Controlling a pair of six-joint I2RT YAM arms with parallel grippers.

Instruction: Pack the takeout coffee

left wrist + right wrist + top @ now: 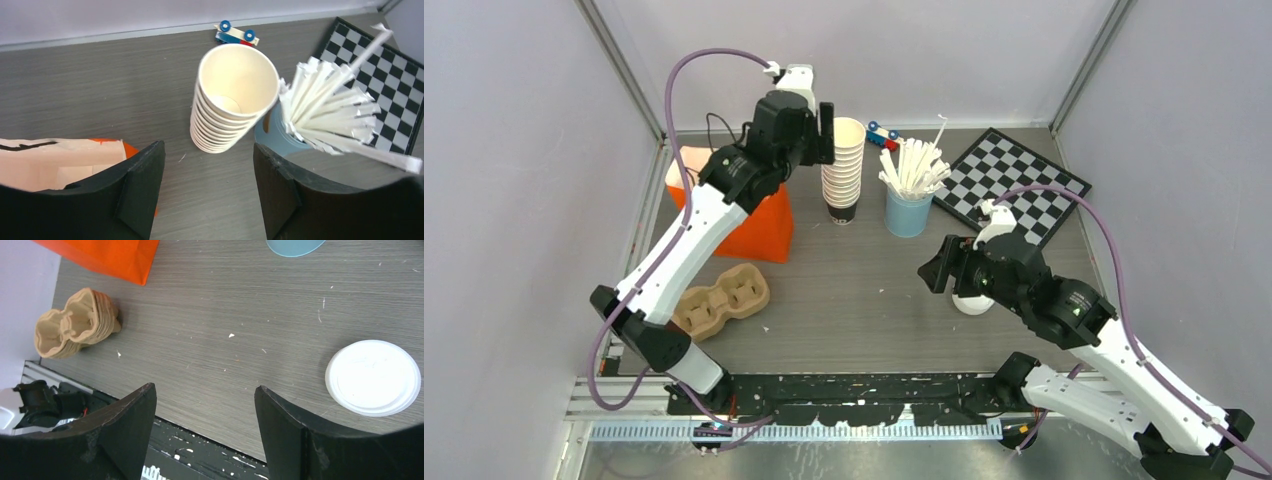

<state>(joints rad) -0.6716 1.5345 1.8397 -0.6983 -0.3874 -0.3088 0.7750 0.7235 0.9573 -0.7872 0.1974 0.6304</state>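
One takeout coffee [971, 302], a small white cup with a round white lid, stands on the table, partly under my right wrist. In the right wrist view its lid [372, 377] lies to the right of the right finger, outside the jaws. I see no second lidded cup. My right gripper [933, 271] [205, 432] is open and empty above the bare table. My left gripper [828, 131] [209, 192] is open and empty, high at the back, just left of the stack of lidless cream cups [843, 170] [235, 97].
An orange bag [749, 220] [60, 162] stands at the back left. A brown pulp cup carrier [724, 300] [75, 322] lies in front of it. A light-blue cup of white sticks [910, 205] [325, 107], a chessboard [1014, 185] and a toy car [882, 133] are at the back.
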